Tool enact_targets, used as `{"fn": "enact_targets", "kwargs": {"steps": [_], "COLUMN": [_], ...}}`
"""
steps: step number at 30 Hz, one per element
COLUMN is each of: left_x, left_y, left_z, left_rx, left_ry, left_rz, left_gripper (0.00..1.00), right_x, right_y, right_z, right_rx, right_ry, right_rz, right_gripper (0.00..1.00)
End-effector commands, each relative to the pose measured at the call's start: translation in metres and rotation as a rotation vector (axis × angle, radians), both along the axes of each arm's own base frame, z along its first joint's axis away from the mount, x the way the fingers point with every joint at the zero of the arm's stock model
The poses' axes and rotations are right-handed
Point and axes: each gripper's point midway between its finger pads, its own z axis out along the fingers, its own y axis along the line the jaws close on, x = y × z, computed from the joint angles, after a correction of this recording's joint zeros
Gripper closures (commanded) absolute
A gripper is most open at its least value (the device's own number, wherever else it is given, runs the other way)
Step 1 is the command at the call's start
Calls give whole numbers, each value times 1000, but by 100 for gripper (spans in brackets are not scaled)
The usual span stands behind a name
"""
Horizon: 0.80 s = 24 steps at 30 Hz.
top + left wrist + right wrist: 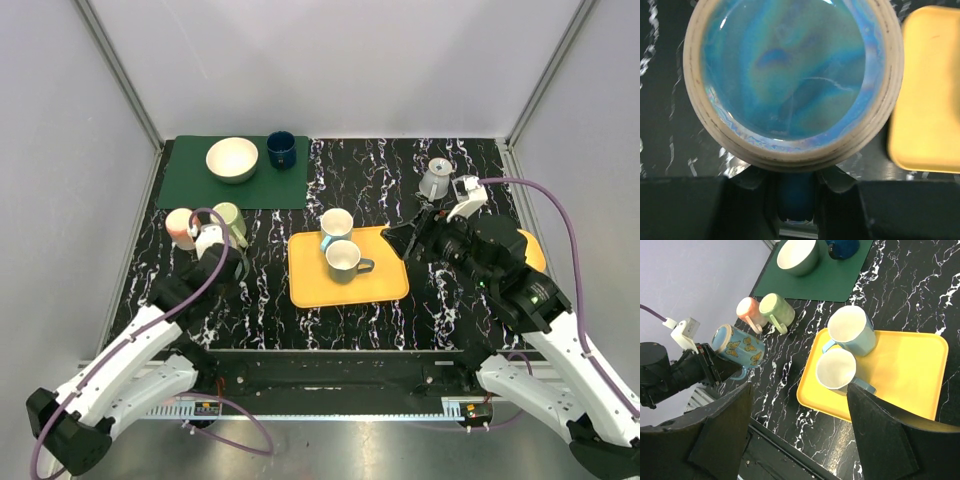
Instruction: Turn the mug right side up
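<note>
A blue mug with butterflies [737,351] is tipped on its side above the table's left side. My left gripper [796,177] is shut on its blue handle [797,197]. The left wrist view is filled by one round end of the mug [790,70], iridescent blue inside a cream ring. In the top view my left gripper [225,262] covers the mug. My right gripper [800,435] is open and empty, held above the table to the right of the yellow tray [385,285], where it also shows from above [400,240].
Two upright mugs [336,226] [345,262] stand on the tray. A pink mug [181,226] and a green mug [230,220] stand beside my left gripper. A bowl [232,159] and a dark blue mug [281,150] sit on a green mat [190,185]. A grey mug [437,180] stands back right.
</note>
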Motion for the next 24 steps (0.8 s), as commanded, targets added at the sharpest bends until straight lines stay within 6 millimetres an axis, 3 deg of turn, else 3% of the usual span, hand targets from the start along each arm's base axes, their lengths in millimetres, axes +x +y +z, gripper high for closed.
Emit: {"fn": "enact_targets", "kwargs": {"steps": [1,4,10,20,21,22,24], "left_x": [15,17,29,50,50,50,48], "left_y": [23,24,32,29,30,31,31], "left_z": [1,-26,-58,-77,-82,-83,-87], "left_rx": [13,-23,-76,-74,-61,-53,-47], "left_ry": [-68,1,66,106,122,128,150], "left_rz": [166,193,273,301,307,311,312], "left_gripper": [100,100,100,100,97,83,66], "right_x": [6,8,9,11,12,12,12], "right_y": [1,2,4,6,7,7,7], "right_z": [3,-1,-5,-19,-20,-22,-26], "right_rx": [-7,-10,-5,-10,-12,-14,-21], "right_ry": [-49,-46,-47,-25,-22,-20,-12], "right_rz": [-6,-4,-2,-3,-2,-2,-3], "right_gripper": [19,20,20,20,19,20,20]}}
